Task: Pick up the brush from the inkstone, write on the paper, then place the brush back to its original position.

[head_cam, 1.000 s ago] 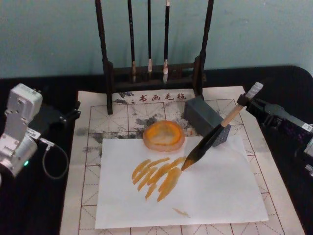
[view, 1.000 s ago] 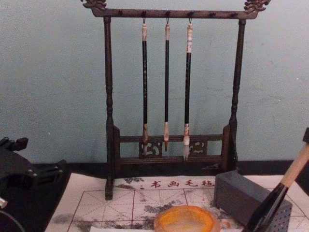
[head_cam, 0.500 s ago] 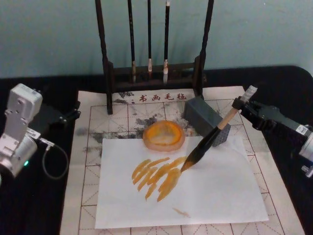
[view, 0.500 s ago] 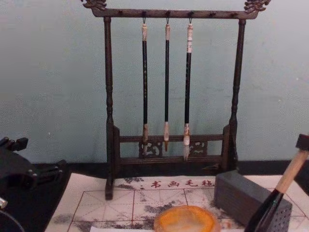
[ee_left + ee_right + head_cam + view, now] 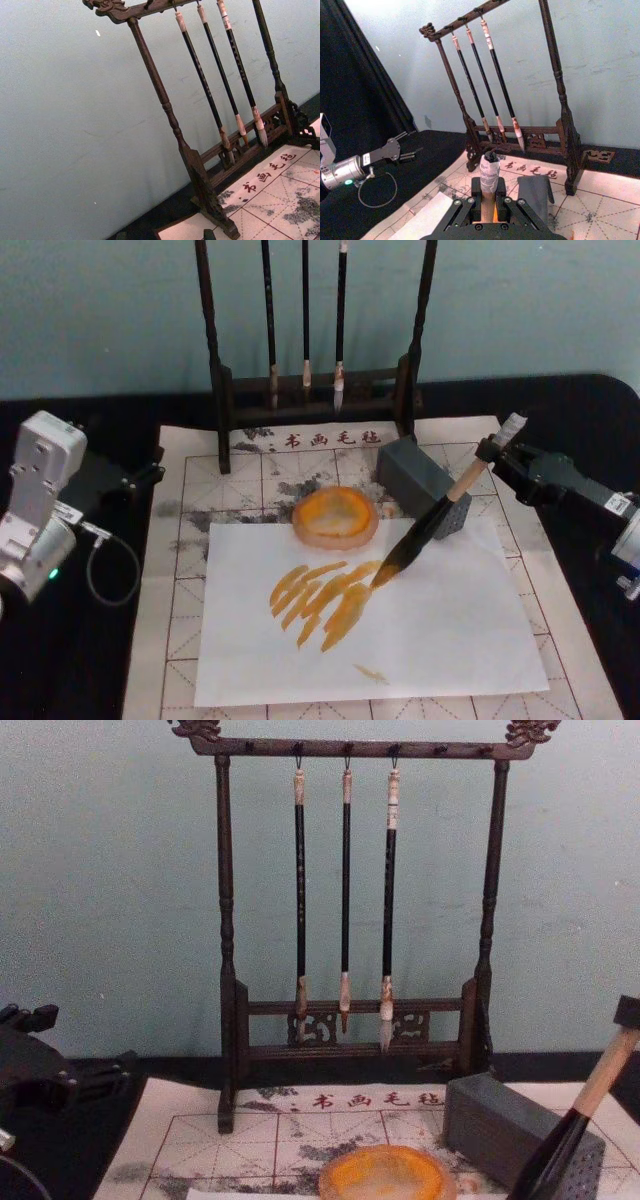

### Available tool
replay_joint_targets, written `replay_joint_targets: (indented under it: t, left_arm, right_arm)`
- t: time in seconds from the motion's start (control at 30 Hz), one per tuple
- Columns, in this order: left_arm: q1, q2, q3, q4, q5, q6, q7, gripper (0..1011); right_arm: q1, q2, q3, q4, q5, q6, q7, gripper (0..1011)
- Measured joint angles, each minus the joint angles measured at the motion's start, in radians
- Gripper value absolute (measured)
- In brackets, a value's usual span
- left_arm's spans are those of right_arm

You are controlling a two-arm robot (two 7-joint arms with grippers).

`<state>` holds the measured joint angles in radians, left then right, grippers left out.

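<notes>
Brush (image 5: pixel 440 515), tilted, gripped by right claw (image 5: pixel 487 452).
Clamped on upper handle; bristle tip touches white sheet (image 5: pixel 450 640) lying on gridded paper (image 5: pixel 180 570), at orange strokes (image 5: pixel 320 600). Left claw (image 5: pixel 148 473) parked at left.

Plain pale teal painted wall (image 5: pixel 120 310) across the whole back, matte, with a few small white specks and faint scuffs. Black cloth-covered table (image 5: pixel 70 670) runs up to it, with a dark seam where they meet. Tall dark carved wooden rack (image 5: pixel 227 920) stands at the table's back, just in front of the wall: two turned posts, top rail with scroll ends, fretwork lower rail. Black curtain-like panel (image 5: pixel 360 75) off to one side of the wall. Light soft and even, shadows faint.
</notes>
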<state>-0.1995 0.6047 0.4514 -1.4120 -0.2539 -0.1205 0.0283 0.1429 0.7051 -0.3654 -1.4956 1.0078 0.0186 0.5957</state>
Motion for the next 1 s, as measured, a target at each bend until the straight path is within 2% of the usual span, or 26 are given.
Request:
replay_joint_targets:
  t: [1.0]
  left_arm:
    - [0.0, 0.0, 0.0, 0.0, 0.0, 0.0, 0.0, 1001]
  right_arm:
    - [-0.021, -0.017, 0.05, -0.011, -0.079, -0.03, 0.004, 181]
